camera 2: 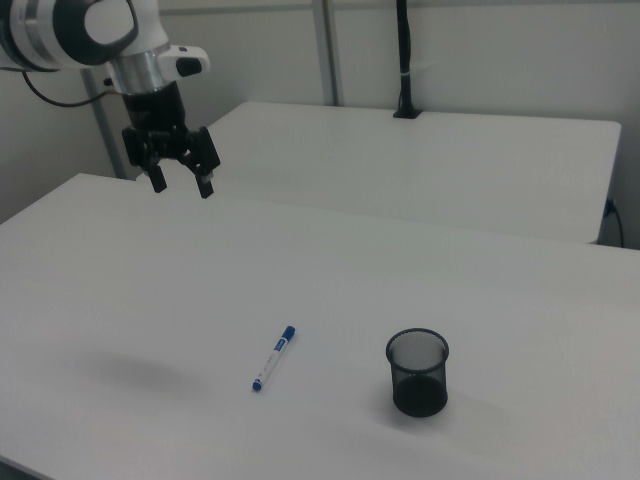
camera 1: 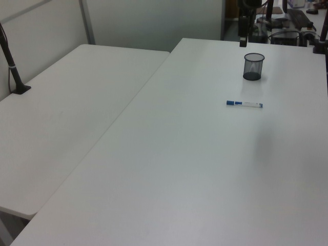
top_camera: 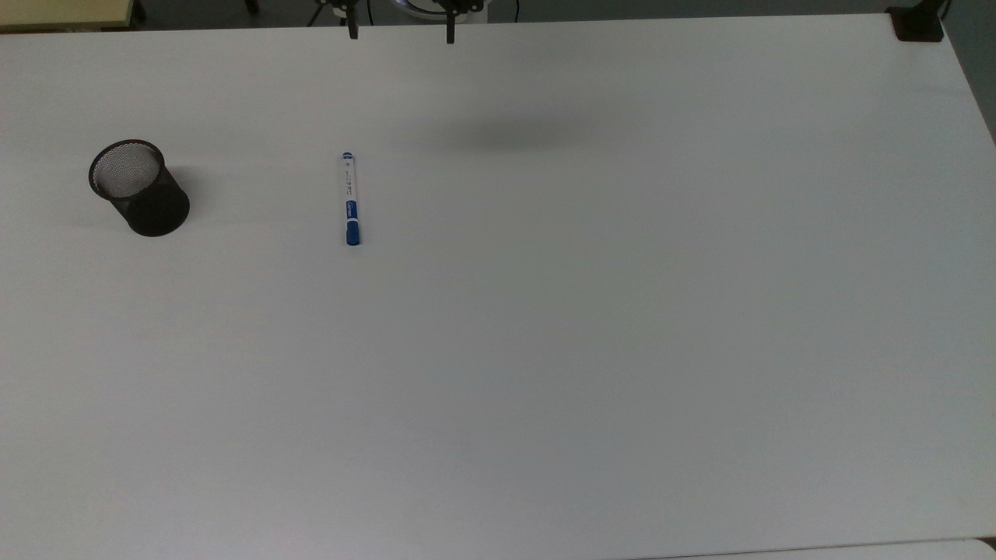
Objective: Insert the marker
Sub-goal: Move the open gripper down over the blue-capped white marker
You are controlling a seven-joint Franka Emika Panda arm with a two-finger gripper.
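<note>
The marker (top_camera: 350, 198) lies flat on the white table (top_camera: 545, 350), its blue cap toward the top view's bottom edge; I also see the marker (camera 1: 244, 104) in the left view and the marker (camera 2: 274, 358) in the right view. The black mesh cup (top_camera: 138, 187) stands upright well off to the top view's left of it, and shows as the cup (camera 1: 253, 66) and the cup (camera 2: 417, 372). My gripper (camera 2: 180, 185) hangs open and holding nothing, high above the table's far side. Its fingertips (top_camera: 352, 31) reach in at the top edge of the top view.
A second white table (camera 1: 61, 118) adjoins this one. A black camera post (camera 2: 403, 60) is clamped to that table, and another black clamp (top_camera: 918, 23) sits at the top view's upper right corner. A soft shadow (top_camera: 513, 136) lies beyond the marker.
</note>
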